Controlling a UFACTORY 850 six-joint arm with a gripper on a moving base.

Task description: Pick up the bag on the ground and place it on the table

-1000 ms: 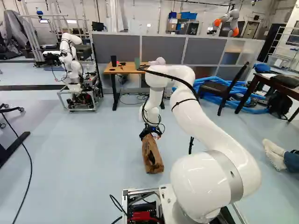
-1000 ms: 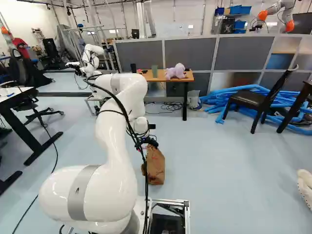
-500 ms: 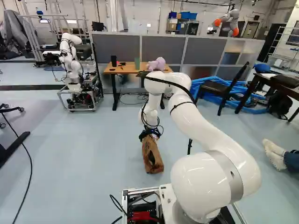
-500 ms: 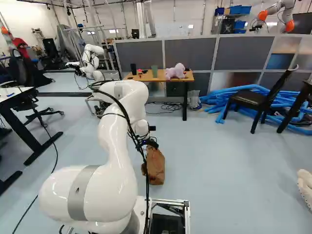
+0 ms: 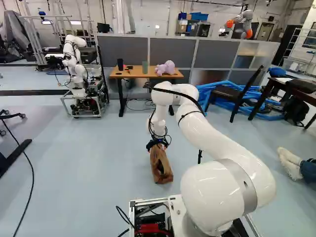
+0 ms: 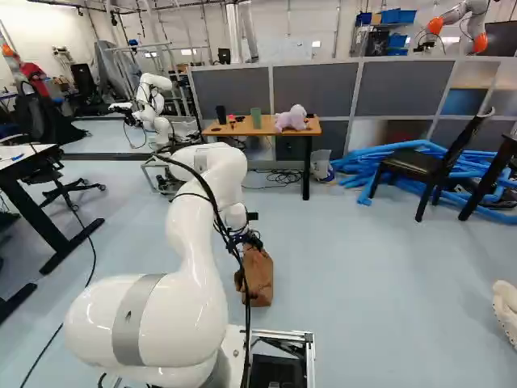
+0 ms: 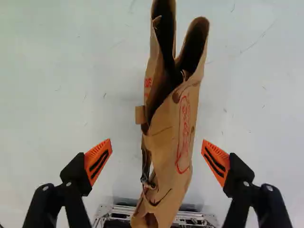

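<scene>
The far table [image 6: 240,129] holds a plush toy [image 6: 292,119]; the wide-open hand [image 5: 157,144] straddles the bag [image 7: 168,137], gripping nothing.

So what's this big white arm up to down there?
The white arm is reaching down over a brown paper bag standing on the floor. Its gripper is open, with one orange pad on each side of the bag and a gap between, so nothing is held yet. The wooden table the bag is meant for stands farther ahead.
</scene>
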